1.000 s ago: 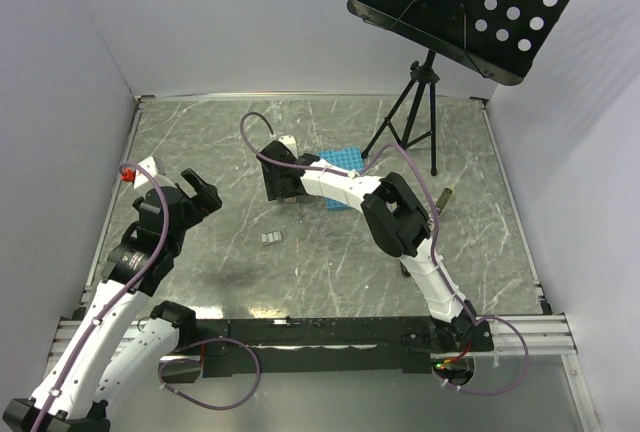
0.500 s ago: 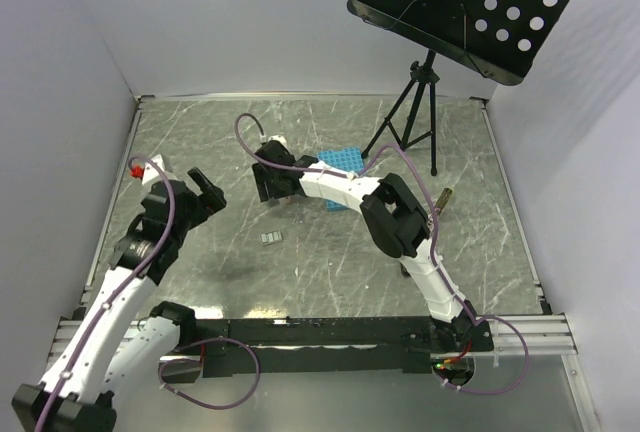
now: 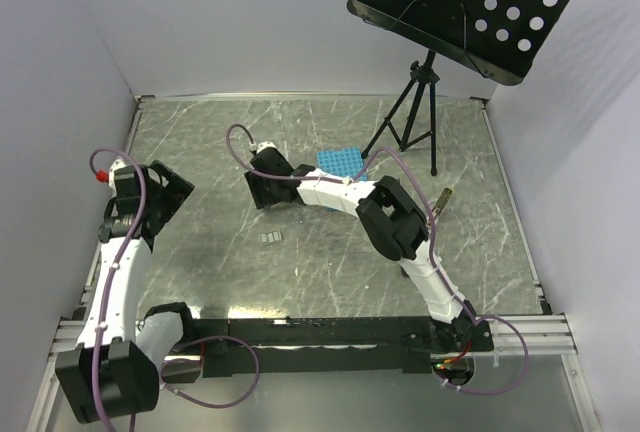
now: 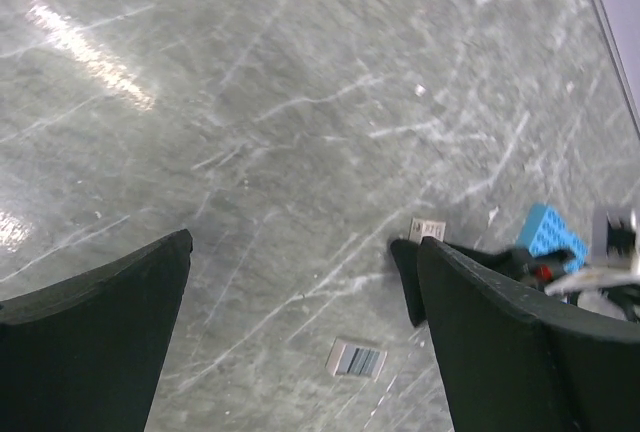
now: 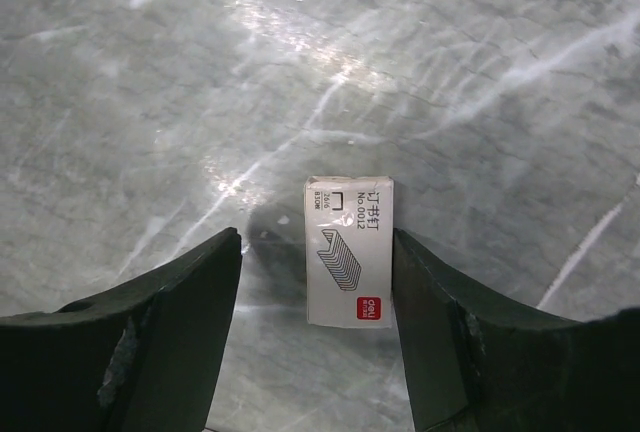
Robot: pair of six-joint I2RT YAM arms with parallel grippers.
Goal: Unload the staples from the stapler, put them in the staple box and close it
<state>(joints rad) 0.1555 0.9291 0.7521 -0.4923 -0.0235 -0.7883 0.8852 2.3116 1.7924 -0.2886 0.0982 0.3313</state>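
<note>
- While the right gripper [image 5: 317,237] is hovering with its jaws spread astride the small white cardboard staple box [image 5: 348,250], clamping nothing, the box is sitting off-centre. It is lying close against one finger [image 5: 440,352] and clear of the other, so a closure from here is likely to be pushing or twisting it rather than seizing it squarely.
- The box is not the task's object. The slim dark stapler [image 3: 444,198], as far as I can make out, is lying at the right of the grey marbled table [image 3: 200,142], beside the right arm's elbow and well apart from both grippers. The effort risks going to the wrong item.
- The left gripper [image 4: 305,242] is standing wide and empty near the left edge, too far off to be steadying anything.
- What looks like a short grey strip of staples [image 3: 270,238] is lying loose between the arms, where a sweeping arm could be scattering it.
- Against the earlier frame, the left arm is pulling back toward the left wall. The right gripper is shifting leftward with its jaws narrowing slightly, and the blue perforated rack [image 3: 338,161] is showing more fully.
</note>
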